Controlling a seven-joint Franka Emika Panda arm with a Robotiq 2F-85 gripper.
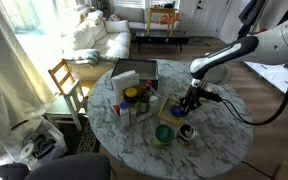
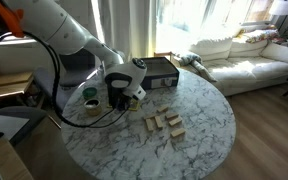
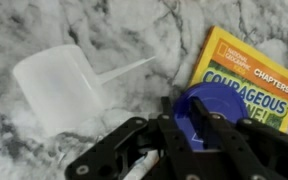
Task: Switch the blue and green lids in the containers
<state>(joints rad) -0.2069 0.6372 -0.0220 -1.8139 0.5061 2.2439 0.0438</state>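
Item: in an exterior view, hand (image 1: pixel 189 100) low over the marble tabletop (image 1: pixel 224 150), near the green lid (image 1: pixel 164 135); in an exterior view, wooden blocks (image 2: pixel 164 123) well apart, likely irrelevant; wrist view, hand closing on the blue lid (image 3: pixel 212 103) beside a yellow book (image 3: pixel 252 70), presumably to grip it for the swap.

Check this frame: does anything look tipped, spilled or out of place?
Yes. In the wrist view a clear container appears to lie on its side, lidless, on the marble table, beside the gripper closing on the blue lid.
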